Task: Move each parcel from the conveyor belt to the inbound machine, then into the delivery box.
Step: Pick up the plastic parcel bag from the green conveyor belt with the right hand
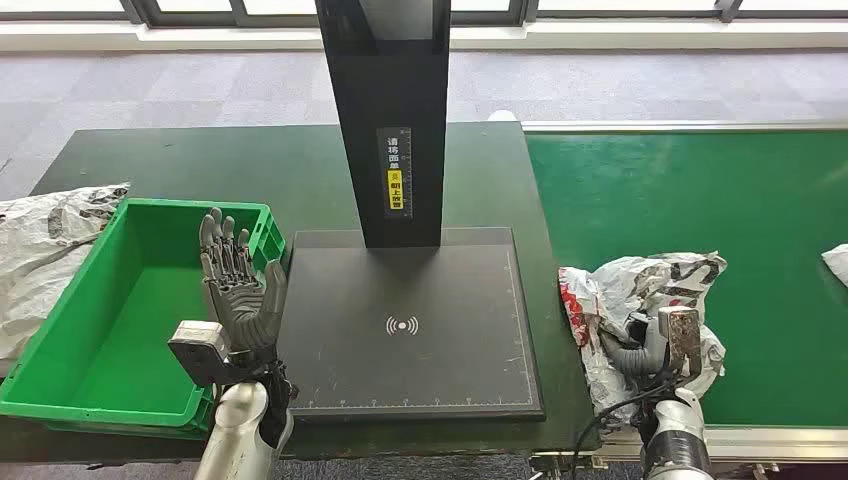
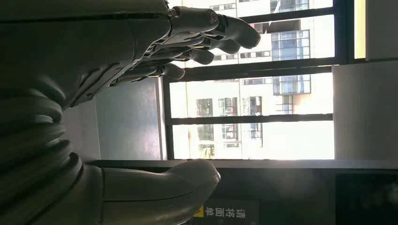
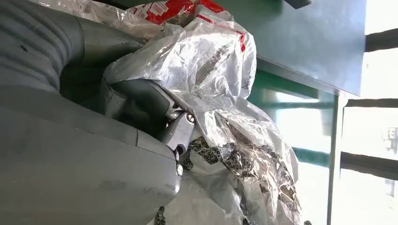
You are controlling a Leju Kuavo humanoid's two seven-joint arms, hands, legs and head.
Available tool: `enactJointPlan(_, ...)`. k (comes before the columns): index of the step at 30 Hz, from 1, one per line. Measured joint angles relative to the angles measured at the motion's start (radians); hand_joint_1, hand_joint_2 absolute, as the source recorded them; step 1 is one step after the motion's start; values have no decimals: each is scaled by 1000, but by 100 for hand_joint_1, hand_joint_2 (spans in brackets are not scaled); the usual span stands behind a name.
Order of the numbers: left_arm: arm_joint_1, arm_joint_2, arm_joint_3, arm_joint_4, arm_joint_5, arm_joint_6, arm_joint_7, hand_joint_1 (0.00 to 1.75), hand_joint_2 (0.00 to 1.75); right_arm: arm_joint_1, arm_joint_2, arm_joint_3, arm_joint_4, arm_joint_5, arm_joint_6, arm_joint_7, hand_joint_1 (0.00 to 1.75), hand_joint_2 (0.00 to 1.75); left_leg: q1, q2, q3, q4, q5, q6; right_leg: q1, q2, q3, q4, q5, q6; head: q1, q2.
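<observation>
A crumpled white plastic parcel (image 1: 640, 295) with red and black print lies at the near left end of the green conveyor belt (image 1: 700, 190). My right hand (image 1: 640, 352) grips its near side; in the right wrist view the fingers (image 3: 155, 105) are buried in the parcel (image 3: 220, 93). My left hand (image 1: 235, 285) stands upright and spread, holding nothing, over the right rim of the green delivery box (image 1: 120, 310). Between them sits the inbound machine's black scan plate (image 1: 410, 325) with its black post (image 1: 395, 120). In the left wrist view the left hand (image 2: 187, 51) is spread.
Another white parcel (image 1: 45, 250) lies left of the green box on the dark table. The edge of a further white parcel (image 1: 838, 262) shows at the belt's far right. A window wall runs along the back.
</observation>
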Motion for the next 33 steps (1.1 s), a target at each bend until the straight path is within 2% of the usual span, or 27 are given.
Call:
enactJointPlan(7,0,0,0,0,-2,-1,0,0,175,14,21,3,-65,-17,-21,0,175,175,0,0,0,0,0,0,-1,0,0,0,0,0,0,0)
enactJointPlan(14,0,0,0,1,-13,-14,0,0,175,114,75,129,-328,-115,-326,-1,175,175,0,-1,-2,0,0,0,-1,0,-2,0,-1,1,0,0)
enactJointPlan(20,0,0,0,1,-13,-14,0,0,175,183,110,258,-534,-147,-474,-1,175,175,0,-1,-3,0,0,0,-1,-1,-2,0,-1,0,0,0)
enactJointPlan(26,0,0,1,1,-13,-15,0,0,175,235,118,399,-666,-171,-486,-1,175,175,0,-1,-3,0,0,0,-1,-1,-3,0,-1,0,0,0)
enactJointPlan(33,-1,0,1,6,-13,-18,0,0,175,259,128,561,-745,-205,-471,-1,175,175,0,-1,-3,0,0,0,-1,-1,-3,0,-1,0,0,0)
